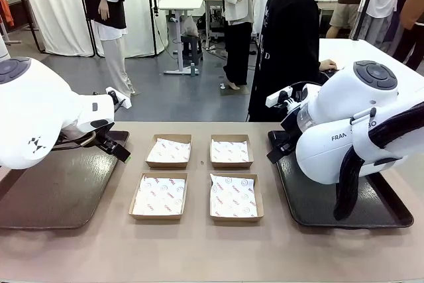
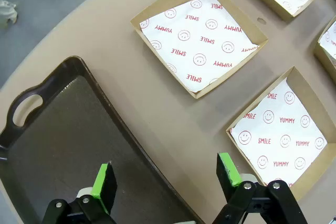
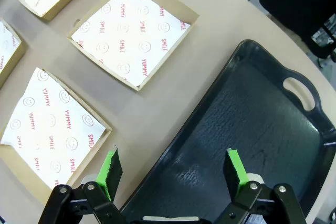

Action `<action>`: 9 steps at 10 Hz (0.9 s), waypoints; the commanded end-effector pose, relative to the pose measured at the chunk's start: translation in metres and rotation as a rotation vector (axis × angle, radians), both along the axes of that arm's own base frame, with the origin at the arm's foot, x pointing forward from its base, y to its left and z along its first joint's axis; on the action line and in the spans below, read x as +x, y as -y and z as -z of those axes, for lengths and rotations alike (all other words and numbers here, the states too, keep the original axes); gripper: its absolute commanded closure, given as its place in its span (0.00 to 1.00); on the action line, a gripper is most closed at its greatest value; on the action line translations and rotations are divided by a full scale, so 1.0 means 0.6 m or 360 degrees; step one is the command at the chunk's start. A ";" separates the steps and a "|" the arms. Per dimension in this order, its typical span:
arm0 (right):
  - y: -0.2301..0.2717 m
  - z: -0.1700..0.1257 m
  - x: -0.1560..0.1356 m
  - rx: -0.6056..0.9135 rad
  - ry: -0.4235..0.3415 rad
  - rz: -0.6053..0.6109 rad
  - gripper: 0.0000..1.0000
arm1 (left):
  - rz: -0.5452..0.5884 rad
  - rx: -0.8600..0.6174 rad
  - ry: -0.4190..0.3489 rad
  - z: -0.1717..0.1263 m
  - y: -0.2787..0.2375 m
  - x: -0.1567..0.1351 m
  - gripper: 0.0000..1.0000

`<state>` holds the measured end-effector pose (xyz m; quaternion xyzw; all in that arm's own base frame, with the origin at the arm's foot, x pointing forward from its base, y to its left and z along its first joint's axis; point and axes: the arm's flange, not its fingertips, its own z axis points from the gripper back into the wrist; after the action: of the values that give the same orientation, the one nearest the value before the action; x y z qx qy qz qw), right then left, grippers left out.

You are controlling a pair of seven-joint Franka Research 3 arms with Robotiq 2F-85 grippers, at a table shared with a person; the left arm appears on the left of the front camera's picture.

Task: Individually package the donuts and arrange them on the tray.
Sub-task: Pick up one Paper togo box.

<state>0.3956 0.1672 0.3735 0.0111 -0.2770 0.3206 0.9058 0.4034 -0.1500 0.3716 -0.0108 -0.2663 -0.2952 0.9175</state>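
Left gripper (image 2: 165, 174) and right gripper (image 3: 173, 169) both released, flanking four paper-lined boxes (image 1: 159, 195).
Left of the boxes lies a brown tray (image 2: 63, 129) and right of them a glossy black tray (image 3: 262, 114), its long axis running toward the person (image 1: 291, 44), handle cut-out (image 3: 299, 90) farthest.

Brown cardboard boxes (image 1: 172, 136) w/ printed paper liners (image 1: 168, 152), dark textured plastic trays (image 1: 59, 190), smooth beige tabletop (image 1: 199, 250).

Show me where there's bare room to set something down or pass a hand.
Both trays are bare: the brown tray left of the four paper-lined boxes, the black tray right of them. The table strip along the near edge is free too. Crowded: the middle, where the boxes leave only narrow gaps.
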 end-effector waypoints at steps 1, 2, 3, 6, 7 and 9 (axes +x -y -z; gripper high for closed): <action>0.000 0.000 0.000 0.0000 0.0000 0.0000 0.00 | 0.0000 0.0000 0.0000 0.000 0.000 0.000 0.00; 0.000 0.000 0.000 0.0000 0.0000 0.0000 0.00 | 0.0000 0.0000 0.0000 0.000 0.000 0.000 0.00; 0.000 0.000 0.000 0.0000 0.0000 0.0000 0.00 | 0.0000 0.0000 0.0000 0.000 0.000 0.000 0.00; 0.024 -0.023 -0.083 -0.0080 -0.0071 -0.0033 0.00 | -0.0045 0.0059 -0.0018 -0.026 -0.043 -0.083 0.00; 0.045 -0.030 -0.128 -0.0093 -0.0133 -0.0089 0.00 | -0.0003 0.0047 -0.0069 -0.024 -0.070 -0.123 0.00; 0.101 -0.038 -0.213 -0.0128 -0.0287 -0.0058 0.00 | -0.0001 -0.0039 -0.0271 -0.011 -0.120 -0.188 0.00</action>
<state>0.3651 0.1589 0.4142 0.0015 -0.2018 0.3380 0.9192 0.3888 -0.1235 0.4043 -0.0192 -0.2121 -0.2851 0.9345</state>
